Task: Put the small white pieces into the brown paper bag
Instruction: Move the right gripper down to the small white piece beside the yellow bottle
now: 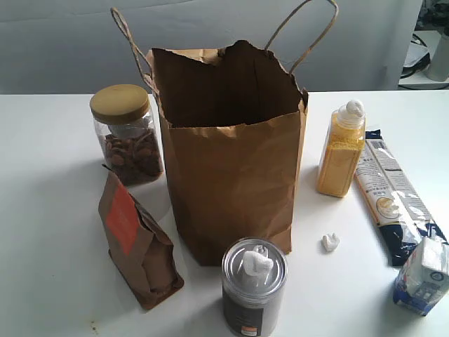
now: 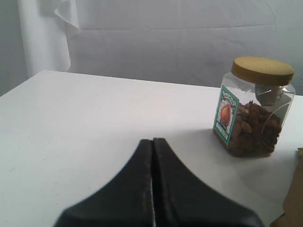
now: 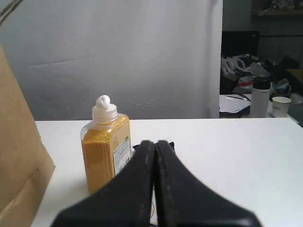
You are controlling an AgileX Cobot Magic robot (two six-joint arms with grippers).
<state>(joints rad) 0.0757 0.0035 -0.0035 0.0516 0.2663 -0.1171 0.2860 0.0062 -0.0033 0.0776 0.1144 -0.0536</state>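
Observation:
The tall brown paper bag (image 1: 231, 168) stands open at the table's middle, its top edge torn and its cord handles up; one side of the bag (image 3: 19, 156) shows in the right wrist view. One small white piece (image 1: 254, 263) lies on the lid of the grey can (image 1: 253, 289) in front of the bag. A second white piece (image 1: 330, 242) rests on the table right of the bag. A third white piece (image 1: 354, 107) (image 3: 103, 101) sits on the cap of the yellow bottle (image 1: 341, 154) (image 3: 106, 146). My left gripper (image 2: 152, 141) and right gripper (image 3: 155, 142) are shut and empty; neither appears in the exterior view.
A clear jar of nuts with a tan lid (image 1: 128, 137) (image 2: 253, 111) stands left of the bag. A small brown pouch with an orange label (image 1: 137, 242) stands in front of it. A long noodle packet (image 1: 393, 200) and a white-and-blue carton (image 1: 423, 275) lie at the right.

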